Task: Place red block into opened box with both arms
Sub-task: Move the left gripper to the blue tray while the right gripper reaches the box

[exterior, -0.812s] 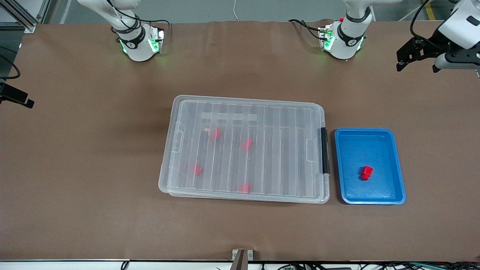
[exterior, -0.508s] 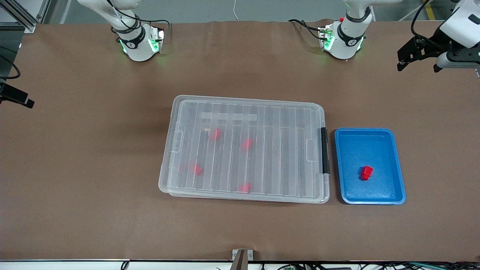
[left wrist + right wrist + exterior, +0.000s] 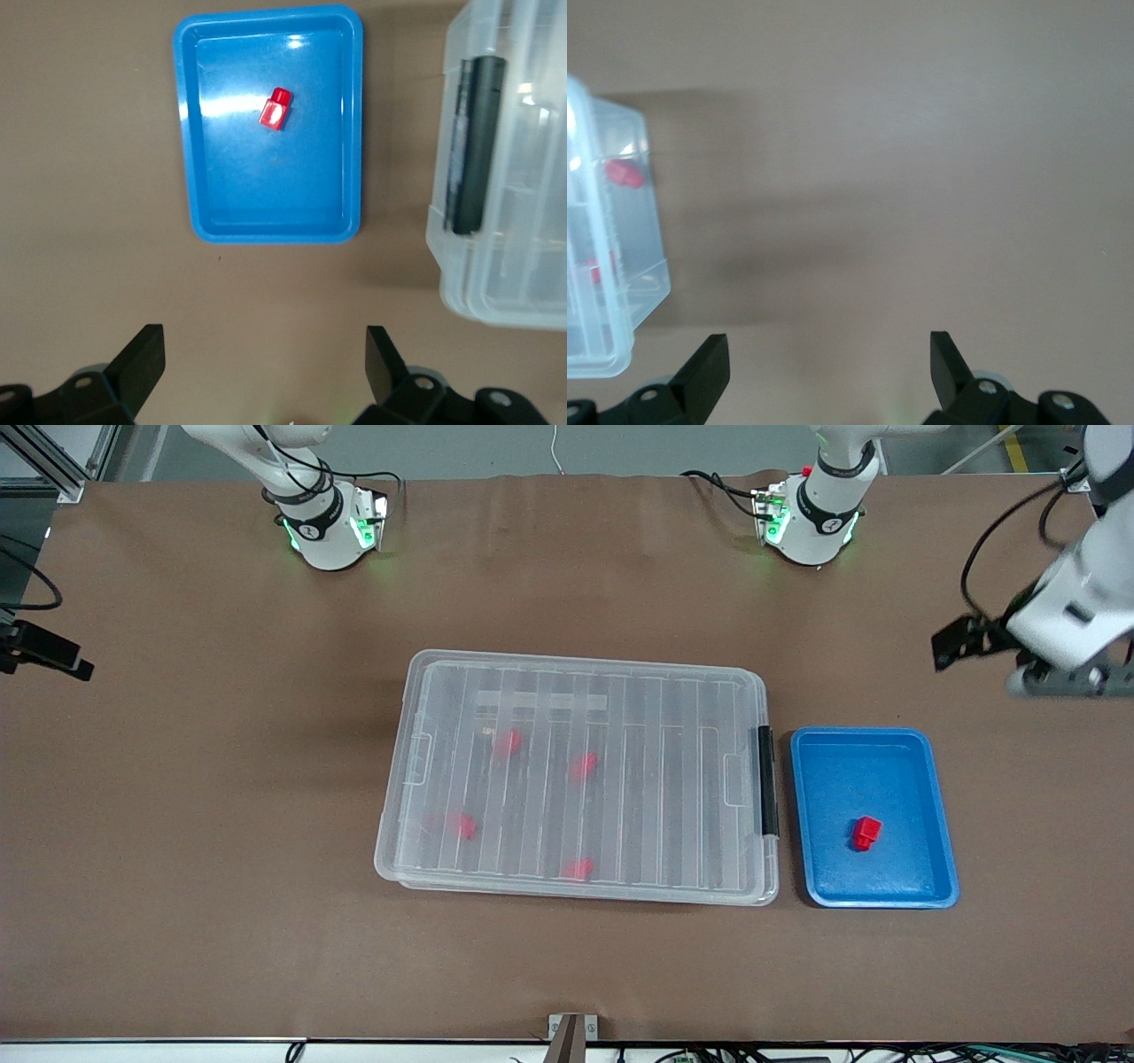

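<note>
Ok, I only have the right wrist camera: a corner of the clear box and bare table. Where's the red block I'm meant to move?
Observer: The loose red block lies in a blue tray, beside the box at its black clip, toward the left arm's end of the table.
Operator: Is the box open?
Observer: No. Its ribbed lid is on, with four other red blocks under it.
Operator: And the claws?
Observer: The left claw is open and empty over bare table beside the tray. Your right claw is open too, toward the right arm's end.
</note>
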`<move>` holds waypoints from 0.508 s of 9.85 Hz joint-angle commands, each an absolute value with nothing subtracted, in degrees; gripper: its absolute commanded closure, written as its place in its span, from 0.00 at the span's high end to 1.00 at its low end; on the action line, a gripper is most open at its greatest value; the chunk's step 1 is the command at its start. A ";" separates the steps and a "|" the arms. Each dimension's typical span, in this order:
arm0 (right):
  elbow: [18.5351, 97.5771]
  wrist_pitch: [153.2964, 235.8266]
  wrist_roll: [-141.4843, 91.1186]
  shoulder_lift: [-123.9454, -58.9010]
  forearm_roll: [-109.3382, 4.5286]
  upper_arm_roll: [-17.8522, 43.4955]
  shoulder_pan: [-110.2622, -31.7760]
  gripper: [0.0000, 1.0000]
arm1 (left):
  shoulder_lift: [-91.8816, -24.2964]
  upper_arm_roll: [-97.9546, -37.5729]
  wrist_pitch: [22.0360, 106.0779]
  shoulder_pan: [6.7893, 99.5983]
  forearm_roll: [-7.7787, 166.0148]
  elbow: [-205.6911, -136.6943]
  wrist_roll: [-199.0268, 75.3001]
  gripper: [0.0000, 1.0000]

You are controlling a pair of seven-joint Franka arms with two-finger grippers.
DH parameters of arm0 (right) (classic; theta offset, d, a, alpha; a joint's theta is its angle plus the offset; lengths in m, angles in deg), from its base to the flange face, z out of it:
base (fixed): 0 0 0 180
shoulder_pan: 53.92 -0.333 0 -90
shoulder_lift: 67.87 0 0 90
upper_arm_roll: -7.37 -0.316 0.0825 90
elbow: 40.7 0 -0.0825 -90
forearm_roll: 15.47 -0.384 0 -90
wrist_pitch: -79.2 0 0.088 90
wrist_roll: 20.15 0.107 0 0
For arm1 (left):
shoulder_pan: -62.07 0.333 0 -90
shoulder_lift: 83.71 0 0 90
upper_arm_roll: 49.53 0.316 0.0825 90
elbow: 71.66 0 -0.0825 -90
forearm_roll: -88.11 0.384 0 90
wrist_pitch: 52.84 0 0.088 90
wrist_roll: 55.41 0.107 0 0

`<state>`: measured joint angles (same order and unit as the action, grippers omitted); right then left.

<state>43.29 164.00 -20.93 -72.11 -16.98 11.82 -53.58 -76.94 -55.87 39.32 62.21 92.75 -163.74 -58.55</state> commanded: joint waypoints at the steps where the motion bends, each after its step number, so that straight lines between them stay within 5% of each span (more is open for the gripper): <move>1: 44.11 167.42 -19.89 -75.15 -17.40 11.42 -60.13 1.00 | -65.39 -56.03 46.87 64.17 93.03 -163.24 -58.83 1.00; 5: 44.64 179.82 -0.23 -88.06 -17.49 10.45 -73.49 1.00 | -50.43 -56.03 62.44 65.76 93.21 -163.24 -57.71 1.00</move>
